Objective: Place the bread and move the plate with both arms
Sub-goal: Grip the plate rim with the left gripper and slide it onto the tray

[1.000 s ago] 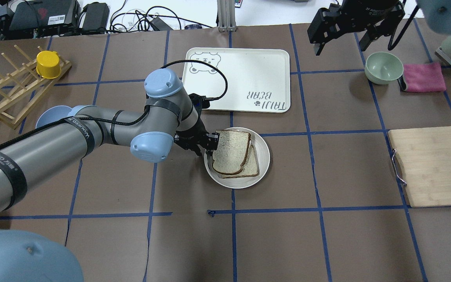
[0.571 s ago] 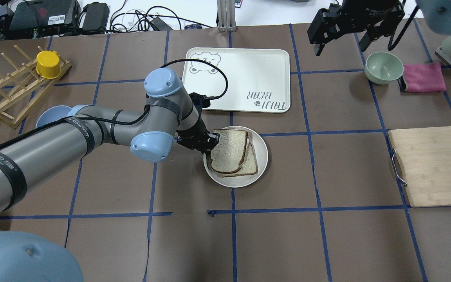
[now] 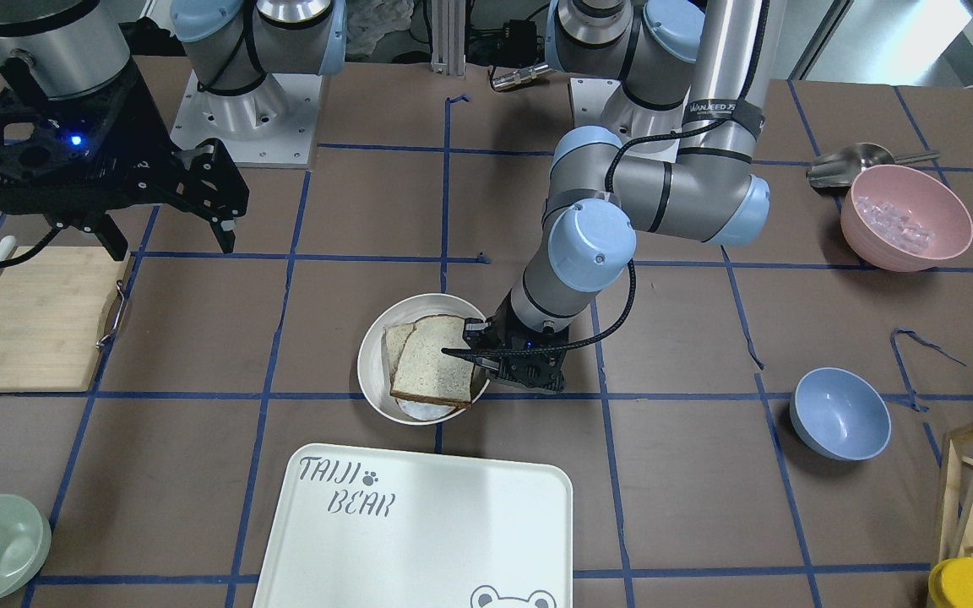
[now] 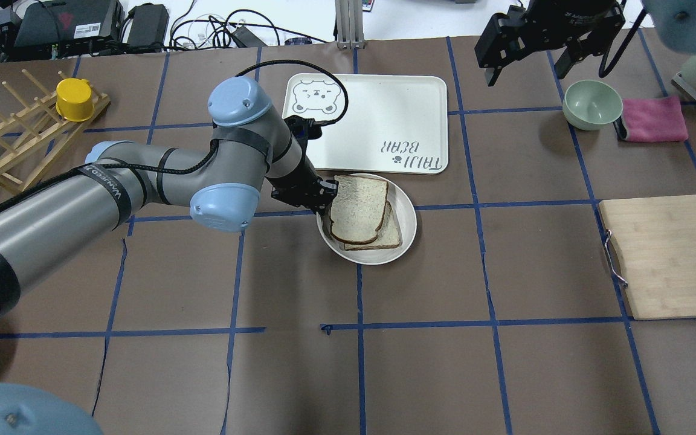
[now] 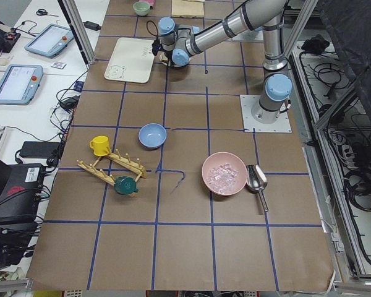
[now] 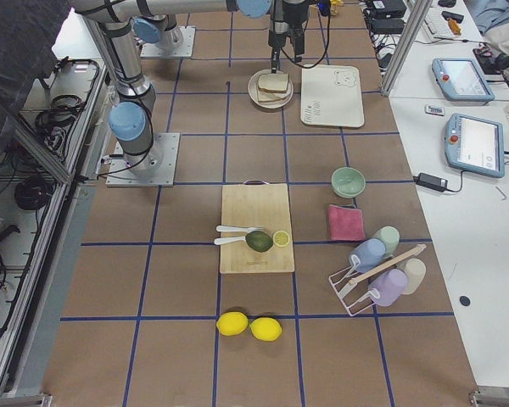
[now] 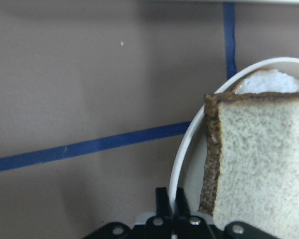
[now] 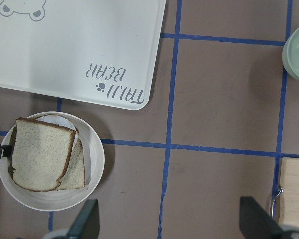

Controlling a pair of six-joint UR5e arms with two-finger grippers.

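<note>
The bread (image 4: 357,208), a wheat slice with a dark crust, lies on the round cream plate (image 4: 405,238) on top of a smaller, paler slice (image 4: 391,232). My left gripper (image 4: 324,208) is shut on the plate's left rim. In the left wrist view the fingers (image 7: 172,199) pinch the rim of the plate (image 7: 182,169) beside the bread (image 7: 264,164). The front view shows the bread (image 3: 432,359), the plate (image 3: 377,338) and the left gripper (image 3: 474,355). My right gripper (image 4: 526,72) is open and empty, high over the far right. Its wrist view looks down on the bread (image 8: 40,154) and the plate (image 8: 92,164).
The "TAIJI BEAR" tray (image 4: 384,115) lies just beyond the plate, their edges close. A green bowl (image 4: 591,103) and a pink cloth (image 4: 653,118) are at the far right, a cutting board (image 4: 662,260) at the right. A dish rack (image 4: 16,139) holds a yellow cup (image 4: 74,99).
My left gripper has closed on the plate's rim, and the plate with both slices has shifted a little away from me, toward the tray. The right gripper has not moved.
</note>
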